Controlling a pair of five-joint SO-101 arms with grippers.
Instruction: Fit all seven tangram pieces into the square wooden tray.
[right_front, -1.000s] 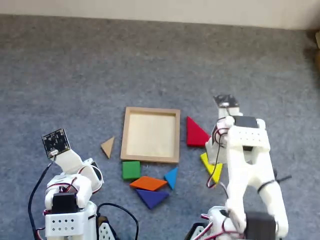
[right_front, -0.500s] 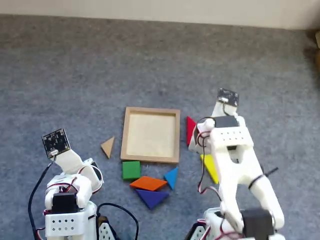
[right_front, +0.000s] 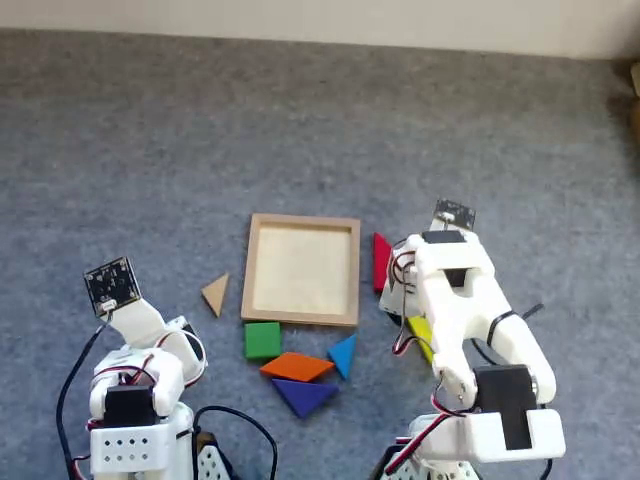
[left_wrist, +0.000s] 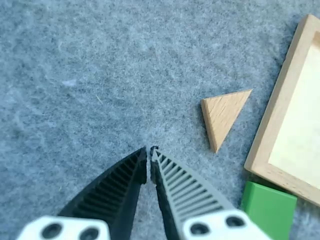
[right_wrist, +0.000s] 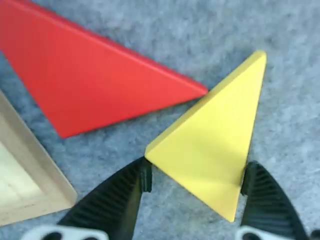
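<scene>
Right gripper (right_wrist: 196, 175) open astride the yellow triangle (right_wrist: 215, 155), mostly hidden under its arm (right_front: 455, 295) in the high view; left gripper (left_wrist: 150, 150) closed.

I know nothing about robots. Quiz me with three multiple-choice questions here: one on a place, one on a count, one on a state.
1. Where is the tan triangle? A in the tray; B on the carpet beside the tray; C in an end effector.
2. How many pieces lie in the tray? A none; B three; C seven.
3. The left end effector is: A open wide; B shut, holding nothing; C gripping the tan triangle.
Answers: 1 B, it lies on carpet, apart from the rim. 2 A, the tray's floor is bare. 3 B, its fingers meet over carpet.
</scene>
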